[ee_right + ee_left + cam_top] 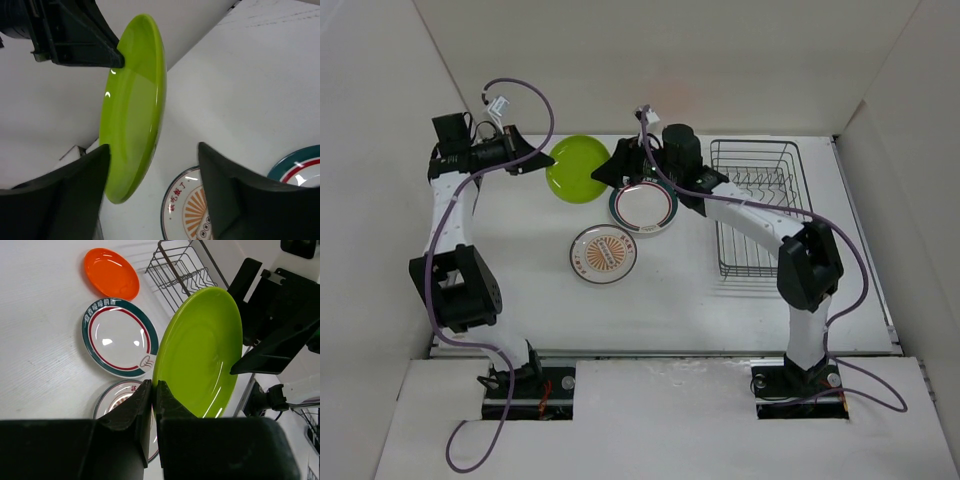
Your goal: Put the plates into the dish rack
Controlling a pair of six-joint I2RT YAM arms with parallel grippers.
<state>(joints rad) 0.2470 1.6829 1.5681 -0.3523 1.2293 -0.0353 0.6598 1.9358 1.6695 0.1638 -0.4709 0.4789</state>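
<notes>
One lime-green plate [578,168] aloft upper centre, mid-handover: rim clamped in left gripper [154,390], right gripper [150,150] spread astride far rim. Next, likely: pinch right, release left, swing to dish rack [752,143].

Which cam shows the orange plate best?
Left wrist: the orange plate shows whole, lying flat on the table near the dish rack. Top external and right wrist show none of it.

**Three Cameras, One Shared Plate**

The top camera looks down from behind the arm bases [798,380] over the whole table [670,310]. Both wrist cameras sit close, facing each other across the green plate [200,350], which all three views share.
</notes>
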